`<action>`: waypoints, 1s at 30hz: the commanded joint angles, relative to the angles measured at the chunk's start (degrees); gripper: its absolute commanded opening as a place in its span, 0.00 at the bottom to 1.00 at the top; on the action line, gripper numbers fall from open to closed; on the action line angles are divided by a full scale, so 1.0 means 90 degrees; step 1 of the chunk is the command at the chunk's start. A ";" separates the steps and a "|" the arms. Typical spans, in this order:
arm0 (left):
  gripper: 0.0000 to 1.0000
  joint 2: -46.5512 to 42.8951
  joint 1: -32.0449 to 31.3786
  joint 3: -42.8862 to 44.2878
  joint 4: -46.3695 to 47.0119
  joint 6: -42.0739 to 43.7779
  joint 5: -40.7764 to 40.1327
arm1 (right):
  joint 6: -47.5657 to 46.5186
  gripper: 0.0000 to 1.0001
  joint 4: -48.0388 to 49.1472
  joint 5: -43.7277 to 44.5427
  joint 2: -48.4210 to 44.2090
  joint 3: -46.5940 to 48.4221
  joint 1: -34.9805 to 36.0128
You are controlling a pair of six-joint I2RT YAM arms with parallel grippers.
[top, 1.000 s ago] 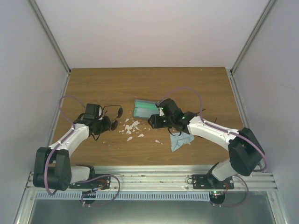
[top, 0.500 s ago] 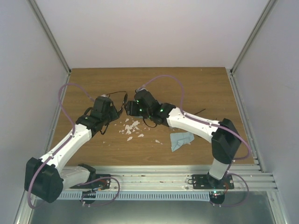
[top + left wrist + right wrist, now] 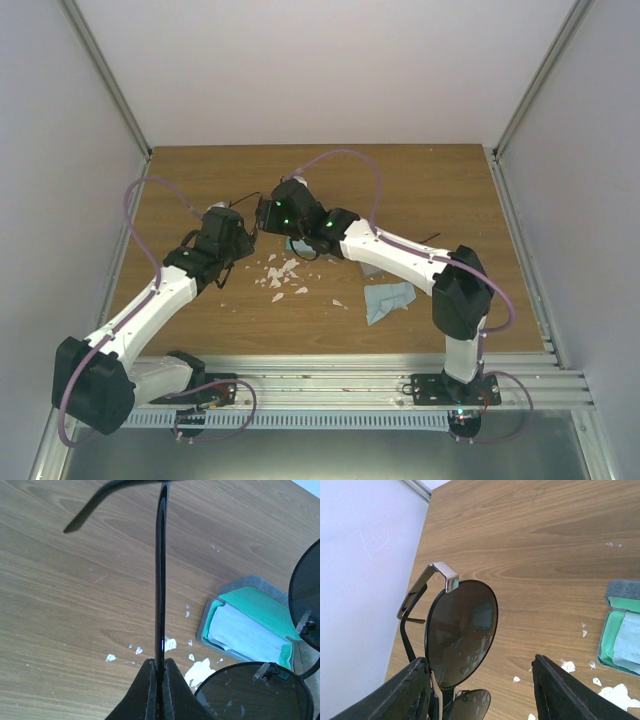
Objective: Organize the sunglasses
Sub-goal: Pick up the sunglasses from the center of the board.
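A pair of sunglasses with dark round lenses hangs above the table left of centre. My left gripper is shut on one thin black temple arm, which runs straight up from the fingertips in the left wrist view; both lenses show at the lower right. My right gripper is open. One dark lens lies against its left finger, and the right finger stands well apart from it. In the top view the two grippers nearly meet at the glasses.
An open grey case with green lining and a light cloth inside lies on the wood, mostly under my right arm in the top view. White crumbs are scattered in the middle. A light-blue cloth lies crumpled near the front right.
My right arm has swung left from the case to the sunglasses. My left arm has carried the sunglasses up and toward the middle, still shut on them.
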 commanded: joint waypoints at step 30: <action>0.00 0.0198 -0.0044 0.0046 0.0583 0.0170 -0.0270 | -0.0210 0.23 -0.0872 -0.0132 0.0953 0.1070 0.0206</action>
